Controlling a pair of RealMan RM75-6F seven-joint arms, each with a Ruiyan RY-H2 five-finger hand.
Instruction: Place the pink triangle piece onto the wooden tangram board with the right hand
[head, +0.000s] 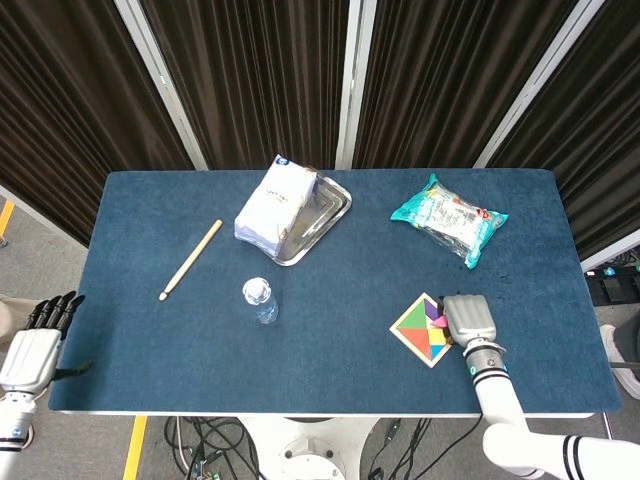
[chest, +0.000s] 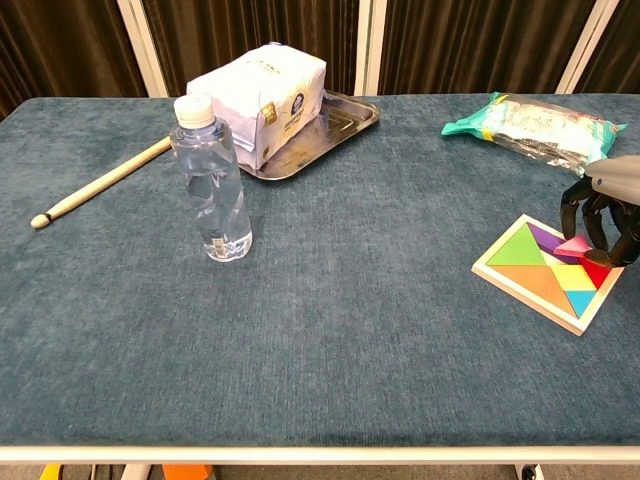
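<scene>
Head view overhead, far; chest view low, near; both share table (head: 330, 250).

Our right hand (head: 468, 319) is palm-down, fingers (chest: 592, 215) curled downward and pinching the pink triangle piece (chest: 572, 246); forearm runs back toward the near right edge. Our left hand (head: 35, 341) hangs off the near left corner, fingers straight and slightly apart, holding nothing.
</scene>
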